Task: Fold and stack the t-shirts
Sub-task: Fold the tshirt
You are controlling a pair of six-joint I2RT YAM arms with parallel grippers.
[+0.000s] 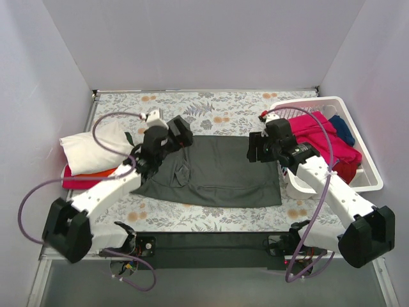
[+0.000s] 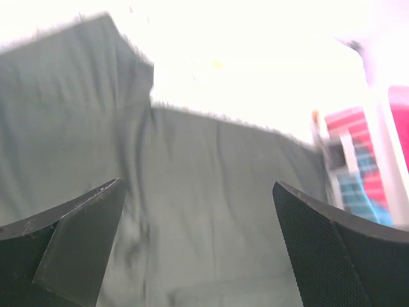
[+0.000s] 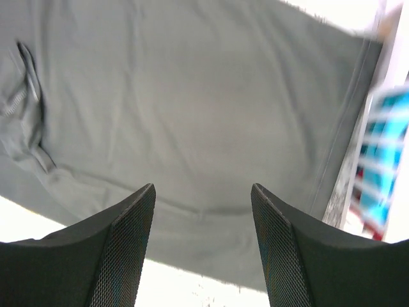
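Observation:
A dark grey t-shirt (image 1: 220,171) lies spread flat in the middle of the table, with a folded sleeve at its left. My left gripper (image 1: 183,139) hovers open over the shirt's top left corner; in the left wrist view (image 2: 198,217) grey cloth (image 2: 192,166) fills the gap between the jaws. My right gripper (image 1: 255,148) hovers open over the shirt's top right edge; in the right wrist view (image 3: 203,192) the grey shirt (image 3: 192,96) lies below. Neither holds anything. Folded white (image 1: 92,150), orange (image 1: 102,173) and magenta (image 1: 80,182) shirts are stacked at the left.
A white slatted basket (image 1: 374,179) stands at the right with magenta (image 1: 323,137), navy (image 1: 345,129) and maroon (image 1: 348,167) shirts in it. It also shows in the left wrist view (image 2: 383,141). The table has a floral cover (image 1: 217,105). Walls enclose three sides.

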